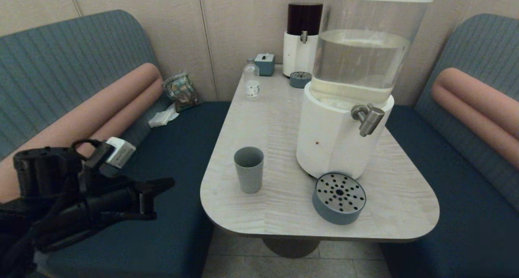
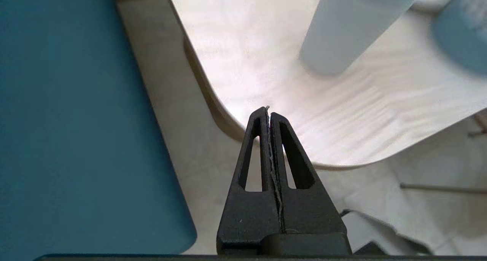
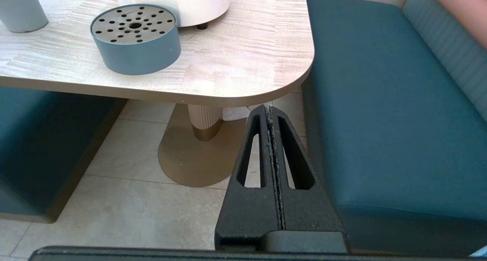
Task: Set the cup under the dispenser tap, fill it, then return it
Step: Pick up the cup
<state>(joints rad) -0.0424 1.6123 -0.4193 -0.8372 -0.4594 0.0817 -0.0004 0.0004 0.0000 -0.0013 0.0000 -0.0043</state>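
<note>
The grey-blue cup stands upright and empty on the pale table, left of the large white-based dispenser. The steel dispenser tap juts from the base, above the round blue drip tray. My left gripper is shut and empty, hovering over the left bench, left of the cup and off the table edge. In the left wrist view the left gripper points at the table corner, with the cup beyond. My right gripper is shut and empty, low beside the table's right corner, out of the head view.
A small clear bottle, a tissue box, a dark-liquid dispenser and its own drip tray stand at the table's far end. Blue benches flank the table. A snack bag lies on the left bench.
</note>
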